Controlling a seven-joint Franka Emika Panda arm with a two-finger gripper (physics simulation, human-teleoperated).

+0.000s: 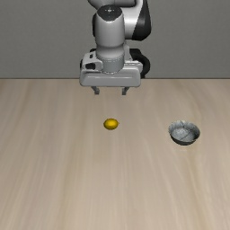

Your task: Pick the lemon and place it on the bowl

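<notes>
Lemon (110,124) on tabletop (54,162), beneath jaws (no contact) | jaws spread apart, empty | bowl (184,134) toward exterior view's right

Sim lab, prob.: wood table (54,180)

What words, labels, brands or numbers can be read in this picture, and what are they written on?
There are none: no word, number, brand or sign can be read.
The robot arm, its fingers, the lemon, the bowl and the table all show plain, unmarked surfaces.
</notes>
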